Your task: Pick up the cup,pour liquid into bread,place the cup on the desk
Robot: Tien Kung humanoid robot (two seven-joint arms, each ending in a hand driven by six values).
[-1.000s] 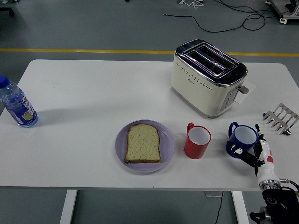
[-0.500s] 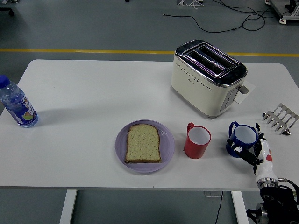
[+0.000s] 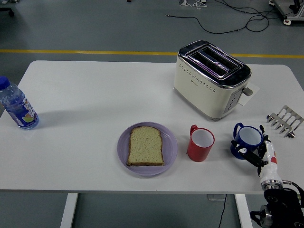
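Right hand [image 3: 259,153]: comes in from the lower right corner, fingers curled around the near side of the blue cup, holding it.
Blue cup [image 3: 247,140]: upright on the table, right of the red cup and apart from it.
Change: the hand and blue cup sit almost where they were a second ago; the wrist has slid slightly to the left.
Bread [image 3: 145,146]: one slice flat on the purple plate [image 3: 168,153], left of the red cup [image 3: 200,144].
Toaster [image 3: 211,79]: behind the cups, unmoved.
Bottle [image 3: 16,108]: at the table's left edge.
Metal rack [image 3: 284,120]: at the right edge.
Table [image 3: 95,95]: white.
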